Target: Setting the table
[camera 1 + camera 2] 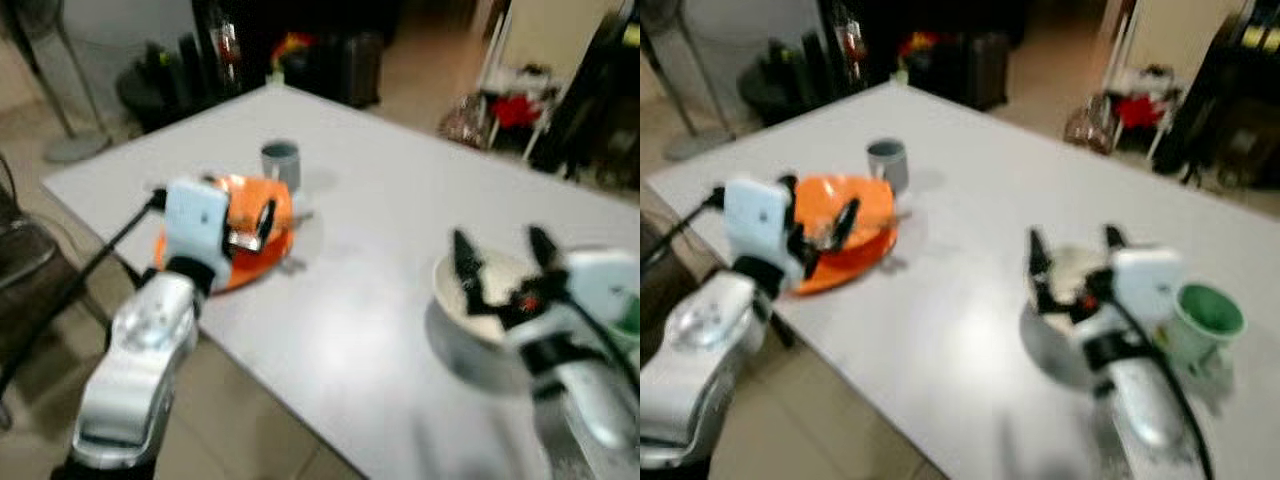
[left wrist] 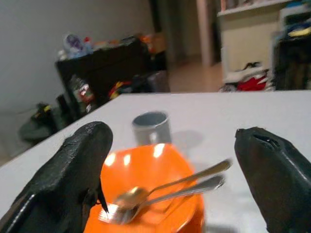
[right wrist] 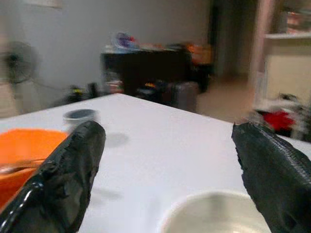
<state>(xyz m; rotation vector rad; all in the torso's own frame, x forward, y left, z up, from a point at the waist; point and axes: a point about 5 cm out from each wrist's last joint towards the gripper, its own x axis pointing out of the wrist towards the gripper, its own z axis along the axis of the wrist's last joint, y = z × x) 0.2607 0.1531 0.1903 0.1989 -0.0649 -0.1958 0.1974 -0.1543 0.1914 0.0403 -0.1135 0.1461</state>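
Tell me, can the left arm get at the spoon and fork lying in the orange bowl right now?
Probably yes. The left gripper is open and faces the spoon and fork in the orange bowl, with nothing between them. The grey cup stands behind the bowl, out of the way.

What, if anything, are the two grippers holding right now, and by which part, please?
Nothing is held. The left gripper stands open over the orange bowl with its spoon and fork; the right gripper stands open above the white bowl.
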